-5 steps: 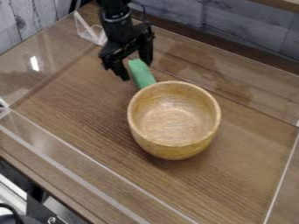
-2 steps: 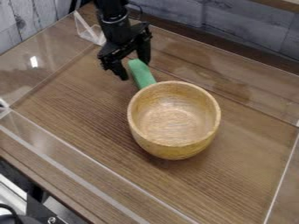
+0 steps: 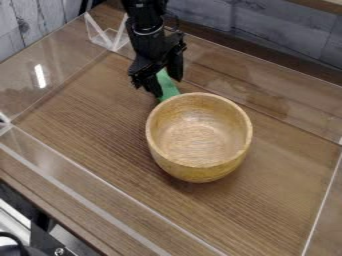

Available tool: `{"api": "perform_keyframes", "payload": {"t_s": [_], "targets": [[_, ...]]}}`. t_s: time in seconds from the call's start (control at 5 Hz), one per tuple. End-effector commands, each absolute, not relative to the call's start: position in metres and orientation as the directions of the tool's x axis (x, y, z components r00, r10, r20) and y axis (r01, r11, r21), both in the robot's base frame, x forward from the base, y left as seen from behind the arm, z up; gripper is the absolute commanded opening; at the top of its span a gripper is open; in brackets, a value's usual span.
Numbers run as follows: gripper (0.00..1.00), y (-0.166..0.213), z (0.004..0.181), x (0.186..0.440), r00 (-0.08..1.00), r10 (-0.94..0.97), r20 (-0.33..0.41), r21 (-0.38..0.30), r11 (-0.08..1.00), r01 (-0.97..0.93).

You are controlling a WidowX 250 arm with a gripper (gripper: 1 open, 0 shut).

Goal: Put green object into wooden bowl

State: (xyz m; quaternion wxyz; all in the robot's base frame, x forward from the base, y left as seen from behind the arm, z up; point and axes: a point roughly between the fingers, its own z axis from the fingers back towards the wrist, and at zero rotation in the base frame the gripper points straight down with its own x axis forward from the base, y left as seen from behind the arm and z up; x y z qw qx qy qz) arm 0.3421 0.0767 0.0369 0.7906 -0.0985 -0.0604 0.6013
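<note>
Green block (image 3: 166, 88) just beside wooden bowl (image 3: 199, 135) rim; bench (image 3: 80, 130) wide, clear-walled. Gripper (image 3: 156, 78) shifted right onto block, fingers straddling it, grip unclear.

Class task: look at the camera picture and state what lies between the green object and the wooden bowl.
Nothing: in the camera view the green object reaches the wooden bowl at its rim.

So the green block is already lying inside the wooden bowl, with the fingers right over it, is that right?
Not quite. The green block is not inside the wooden bowl; it lies on the table just outside the bowl's far rim, as the camera view shows. The bowl looks empty. The rest holds: the fingers of the gripper are right over the block.
</note>
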Motion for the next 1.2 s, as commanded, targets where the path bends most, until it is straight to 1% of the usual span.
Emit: {"api": "perform_keyframes", "payload": {"t_s": [0.0, 0.2, 0.4, 0.8, 1.0], "targets": [[0.0, 0.071, 0.074, 0.346, 0.318, 0.948, -0.006, -0.295, 0.302, -0.906], [0.0, 0.06, 0.094, 0.347, 0.239, 0.97, -0.044, -0.306, 0.215, -0.927], [0.0, 0.039, 0.1, 0.339, 0.193, 0.98, -0.055, -0.303, 0.168, -0.938], [0.0, 0.005, 0.12, 0.304, 0.339, 0.939, -0.05, -0.281, 0.313, -0.907], [0.0, -0.01, 0.111, 0.283, 0.413, 0.91, -0.038, -0.266, 0.389, -0.882]]}}
